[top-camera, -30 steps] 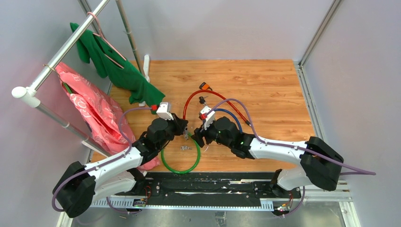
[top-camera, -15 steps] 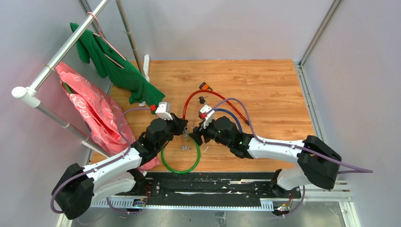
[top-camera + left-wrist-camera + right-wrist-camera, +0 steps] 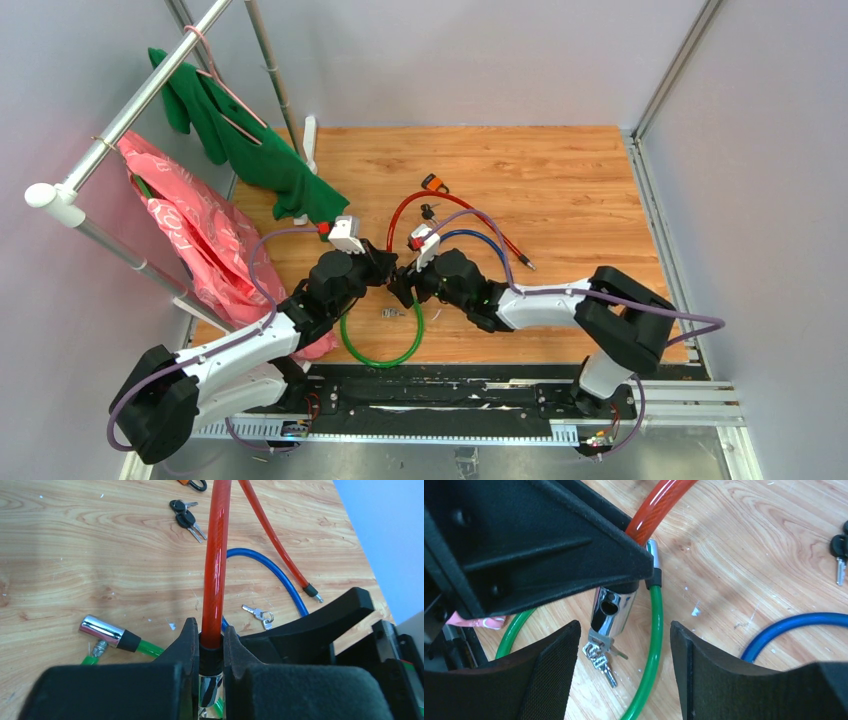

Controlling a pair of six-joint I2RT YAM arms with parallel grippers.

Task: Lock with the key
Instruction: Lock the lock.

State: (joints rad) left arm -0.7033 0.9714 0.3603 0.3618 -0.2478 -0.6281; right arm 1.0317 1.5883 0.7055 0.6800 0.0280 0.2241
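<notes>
Standing over the wooden table (image 3: 580, 180), I see both arms meeting a little toward eight o'clock from its middle. The left gripper (image 3: 210, 631) is clamped tight on the red cable lock (image 3: 216, 555), right at the black collar where the cable joins its chrome lock head (image 3: 613, 607). From there the red cable arches away toward twelve o'clock, and its free tip (image 3: 311, 591) lies on the wood out at three o'clock.

The right gripper (image 3: 624, 630) faces it nose to nose, fingers spread wide with nothing in them. The chrome head sits in line with the gap between them, touching neither pad, the round hole in its side turned toward the right wrist camera. A small bunch of silver keys (image 3: 600, 659) shows just below the head; whether it hangs from the head or lies on the wood I cannot tell.

A green cable lock (image 3: 656, 630) loops on the table under the two grippers, toward six o'clock. A blue cable (image 3: 272, 570) curves beside the red one at two o'clock. Black-headed keys (image 3: 184, 518) lie farther off at twelve o'clock. A clothes rail (image 3: 150, 90) with a green garment (image 3: 260, 150) and a pink garment (image 3: 200, 240) stands at ten o'clock.
</notes>
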